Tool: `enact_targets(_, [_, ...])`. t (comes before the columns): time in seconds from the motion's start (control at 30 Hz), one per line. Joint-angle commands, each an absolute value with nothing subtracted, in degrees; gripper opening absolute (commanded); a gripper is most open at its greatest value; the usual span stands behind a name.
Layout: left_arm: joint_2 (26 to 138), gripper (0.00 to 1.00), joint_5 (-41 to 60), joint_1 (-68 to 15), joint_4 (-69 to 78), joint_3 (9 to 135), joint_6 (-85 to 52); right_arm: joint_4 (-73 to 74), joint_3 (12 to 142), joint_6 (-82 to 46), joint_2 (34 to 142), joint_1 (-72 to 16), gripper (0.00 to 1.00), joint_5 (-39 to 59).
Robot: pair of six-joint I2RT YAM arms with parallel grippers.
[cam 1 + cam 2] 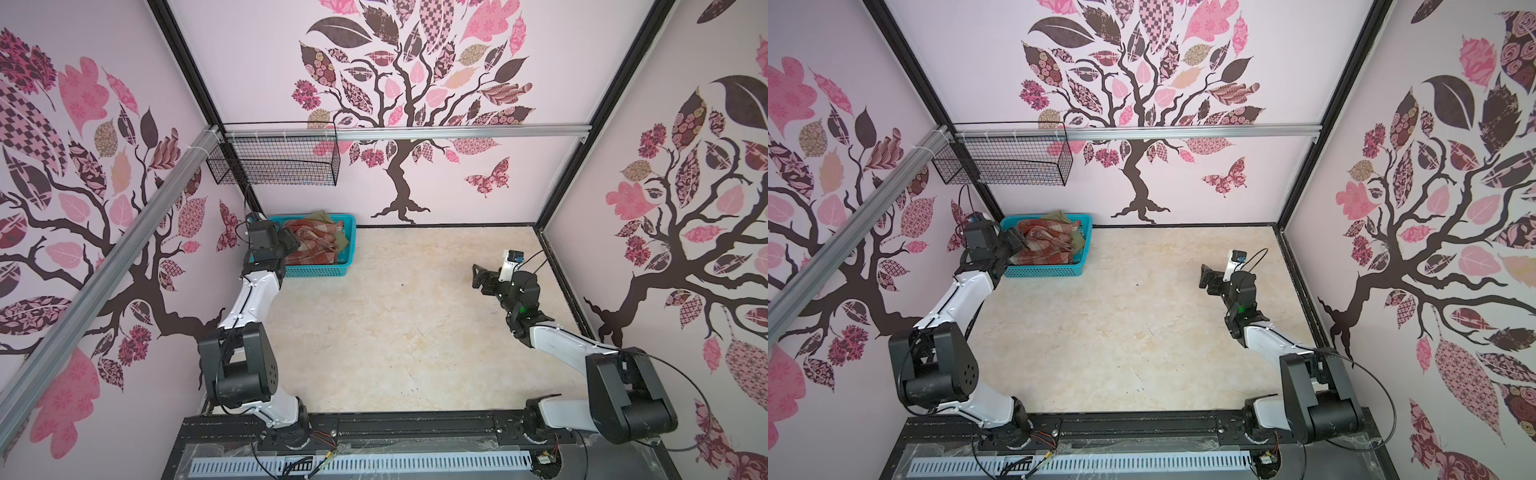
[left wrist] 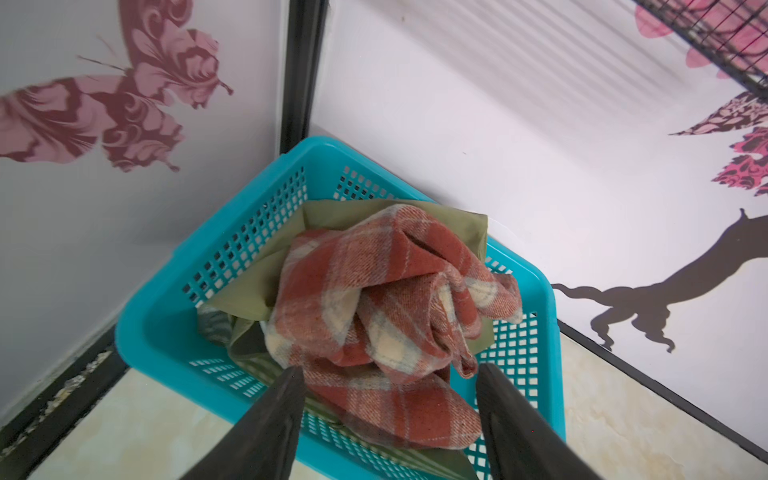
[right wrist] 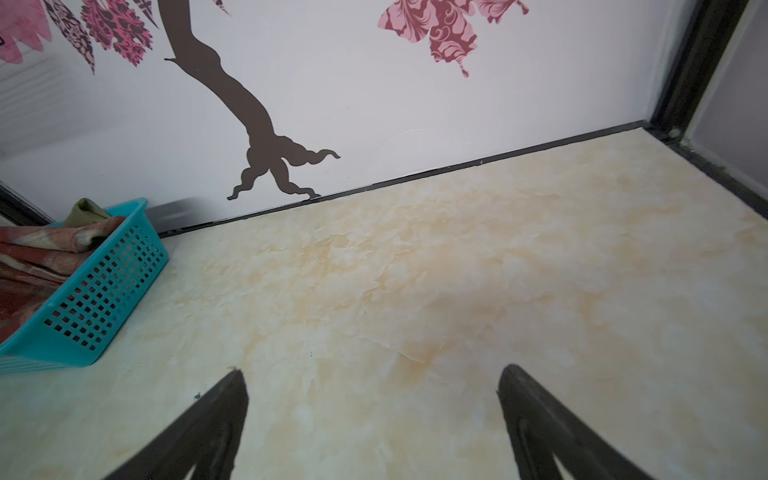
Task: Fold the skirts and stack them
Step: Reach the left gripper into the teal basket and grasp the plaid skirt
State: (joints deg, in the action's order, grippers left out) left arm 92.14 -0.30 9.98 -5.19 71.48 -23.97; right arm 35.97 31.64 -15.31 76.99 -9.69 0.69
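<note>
Picking the plaid skirt point(image 2: 374, 299) from the far-left basket point(image 2: 232, 257) is judged underway: left tool point(image 2: 388, 370) spread astride it, closure needed next; right tool point(image 3: 370, 374) spread wide, empty.

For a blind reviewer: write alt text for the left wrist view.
A crumpled rust-red and cream plaid skirt lies on an olive-green skirt in a turquoise basket in a wall corner. The left gripper's open jaws flank the plaid.
</note>
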Motion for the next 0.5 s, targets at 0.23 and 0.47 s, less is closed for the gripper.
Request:
enact_targets(0.23, [104.8,0.67,7.1,10.0,-15.0,84.0,-22.5,32.8,35.8,-17.4,79.6,-10.8,0.96,4.1])
enact_targets(0.47, [111.0,0.63,7.7,9.9,-18.3,90.1,-21.4,32.8,36.5,-18.5,80.4,-10.8,0.96,2.6])
